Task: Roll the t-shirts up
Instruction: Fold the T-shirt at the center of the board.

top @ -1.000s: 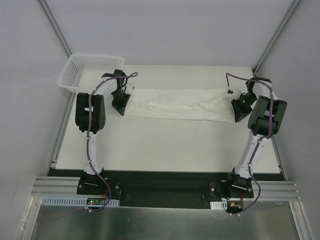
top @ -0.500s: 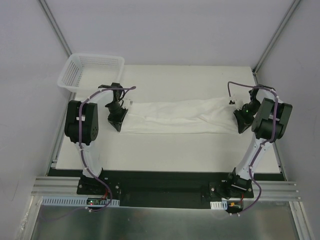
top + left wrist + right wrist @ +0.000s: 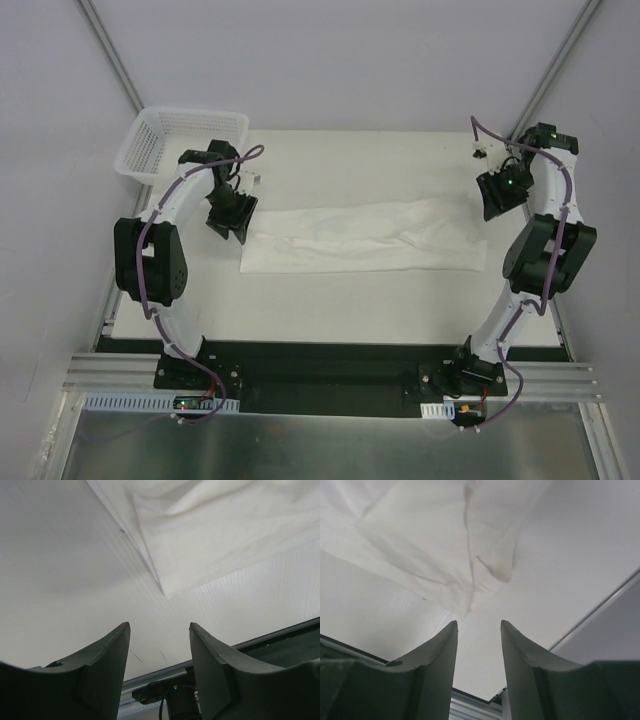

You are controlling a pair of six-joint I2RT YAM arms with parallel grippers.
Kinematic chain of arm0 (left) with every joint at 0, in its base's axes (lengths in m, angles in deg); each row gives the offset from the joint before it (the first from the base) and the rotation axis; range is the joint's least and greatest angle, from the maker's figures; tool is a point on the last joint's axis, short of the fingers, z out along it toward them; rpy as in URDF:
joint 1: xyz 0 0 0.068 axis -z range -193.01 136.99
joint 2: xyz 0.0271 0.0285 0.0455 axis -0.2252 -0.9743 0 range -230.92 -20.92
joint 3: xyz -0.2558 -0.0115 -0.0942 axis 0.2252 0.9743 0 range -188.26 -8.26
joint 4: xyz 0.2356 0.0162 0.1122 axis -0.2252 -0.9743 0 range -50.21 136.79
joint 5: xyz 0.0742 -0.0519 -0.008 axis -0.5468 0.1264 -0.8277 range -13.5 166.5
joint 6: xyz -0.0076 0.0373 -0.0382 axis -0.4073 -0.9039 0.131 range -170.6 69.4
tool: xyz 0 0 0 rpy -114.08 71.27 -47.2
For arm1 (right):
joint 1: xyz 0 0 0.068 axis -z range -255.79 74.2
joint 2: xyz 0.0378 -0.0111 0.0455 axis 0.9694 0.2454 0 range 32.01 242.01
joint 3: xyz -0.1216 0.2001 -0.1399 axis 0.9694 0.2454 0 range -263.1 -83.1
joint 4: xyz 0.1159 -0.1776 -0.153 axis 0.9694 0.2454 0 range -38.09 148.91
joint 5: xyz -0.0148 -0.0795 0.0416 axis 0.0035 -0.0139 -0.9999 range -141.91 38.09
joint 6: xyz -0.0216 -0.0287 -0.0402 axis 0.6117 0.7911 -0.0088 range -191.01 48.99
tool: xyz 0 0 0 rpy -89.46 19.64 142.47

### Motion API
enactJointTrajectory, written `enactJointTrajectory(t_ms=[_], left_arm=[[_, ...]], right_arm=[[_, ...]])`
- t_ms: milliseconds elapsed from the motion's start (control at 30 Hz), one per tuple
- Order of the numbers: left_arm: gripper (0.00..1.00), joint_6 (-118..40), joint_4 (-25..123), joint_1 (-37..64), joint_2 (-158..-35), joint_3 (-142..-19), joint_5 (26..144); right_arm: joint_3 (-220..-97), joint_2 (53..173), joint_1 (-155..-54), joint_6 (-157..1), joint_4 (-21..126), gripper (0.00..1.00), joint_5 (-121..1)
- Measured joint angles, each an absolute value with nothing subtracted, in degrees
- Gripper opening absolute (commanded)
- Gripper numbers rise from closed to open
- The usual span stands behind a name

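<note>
At mid-left and upper right, I see left gripper (image 3: 228, 213) and right gripper (image 3: 497, 193) jaws moderately parted, empty — neither touching the t-shirt (image 3: 360, 238).

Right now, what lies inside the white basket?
Nothing shows inside the basket, only its mesh floor and walls. The left arm covers its near right corner, so that part cannot be checked.

Mesh basket (image 3: 140, 160) at table (image 3: 350, 300) corner

T-shirt (image 3: 365, 238) on the table (image 3: 330, 295) between left end effector (image 3: 233, 228) and right end effector (image 3: 493, 205), basket (image 3: 150, 150) far left
</note>
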State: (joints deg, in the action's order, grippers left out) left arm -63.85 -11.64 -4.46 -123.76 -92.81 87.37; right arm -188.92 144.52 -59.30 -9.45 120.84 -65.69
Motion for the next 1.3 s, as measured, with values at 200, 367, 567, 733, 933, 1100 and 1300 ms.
enactJointTrajectory(t_ms=[200, 367, 567, 733, 933, 1100, 1300], left_arm=[[0.52, -63.85, -11.73, -4.46, -130.10, -103.48, 89.14], [0.48, -65.14, -10.81, -4.46, -138.54, -112.42, 89.56], [0.46, -71.22, -11.75, -4.43, -143.15, -114.52, 91.46], [0.45, -76.33, -12.76, -4.43, -144.64, -114.52, 92.79], [0.43, -79.57, -13.13, -4.37, -146.41, -114.52, 93.56], [0.36, -81.38, -13.15, -4.35, -148.79, -114.54, 94.06], [0.32, -82.76, -13.67, -4.35, -150.25, -115.94, 94.98]], right_arm=[[-190.85, 144.35, -68.53, -14.56, 122.26, 0.47, -70.55], [-191.57, 149.20, -74.84, -19.52, 122.74, 0.47, -73.61], [-194.47, 153.98, -77.27, -21.51, 123.79, 0.47, -74.17], [-195.02, 154.05, -77.82, -21.93, 124.38, 0.48, -74.61], [-194.89, 154.05, -77.95, -22.26, 124.47, 0.47, -74.70], [-193.93, 154.05, -78.04, -22.37, 124.47, 0.47, -74.68], [-193.05, 154.05, -78.45, -22.37, 124.64, 0.47, -74.44]])
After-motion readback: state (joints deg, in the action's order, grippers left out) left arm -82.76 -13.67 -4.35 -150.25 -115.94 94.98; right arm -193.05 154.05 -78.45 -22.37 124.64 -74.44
